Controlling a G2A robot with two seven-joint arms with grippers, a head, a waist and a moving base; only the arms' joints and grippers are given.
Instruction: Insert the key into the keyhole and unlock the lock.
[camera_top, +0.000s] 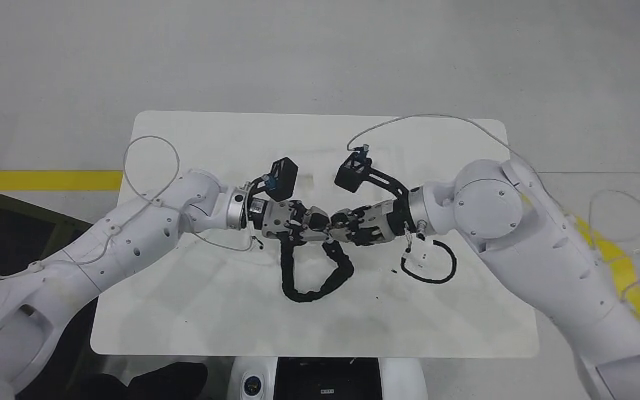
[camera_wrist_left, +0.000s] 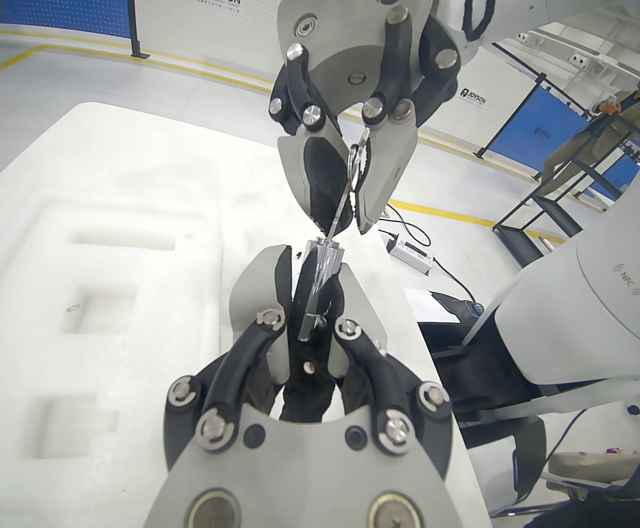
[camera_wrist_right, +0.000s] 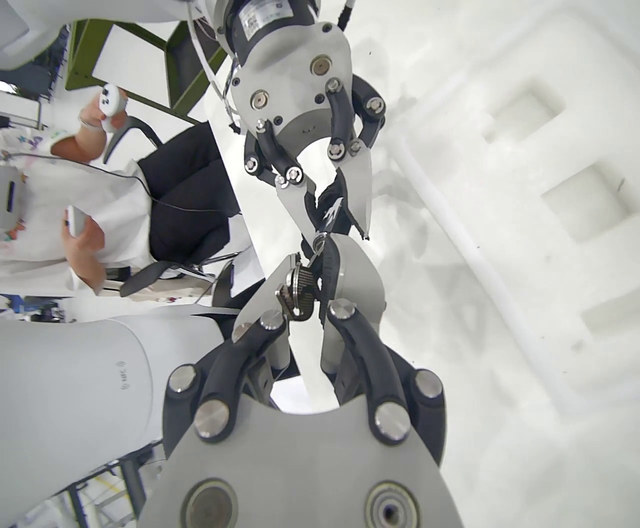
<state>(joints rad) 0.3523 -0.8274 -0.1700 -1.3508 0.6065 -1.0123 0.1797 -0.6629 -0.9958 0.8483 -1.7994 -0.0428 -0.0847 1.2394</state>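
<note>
Both arms meet above the middle of the white foam table (camera_top: 180, 300). My left gripper (camera_wrist_left: 315, 265) is shut on the chrome lock cylinder (camera_wrist_left: 320, 285), and the lock's black cable (camera_top: 310, 280) hangs in a loop to the table. Facing it, my right gripper (camera_wrist_right: 317, 255) is shut on the key (camera_wrist_right: 299, 290). In the left wrist view the key (camera_wrist_left: 341, 207) slants down from the right gripper (camera_wrist_left: 345, 220), and its blade tip meets the cylinder's end face. How deep it sits is hidden. From above, left gripper (camera_top: 313, 220) and right gripper (camera_top: 340, 221) are nearly touching.
A thin black wire loop (camera_top: 430, 262) hangs from the right arm's wrist. The foam has several rectangular recesses (camera_wrist_left: 100, 240). Grey cables arch over both arms. The table's front edge is close below the cable loop.
</note>
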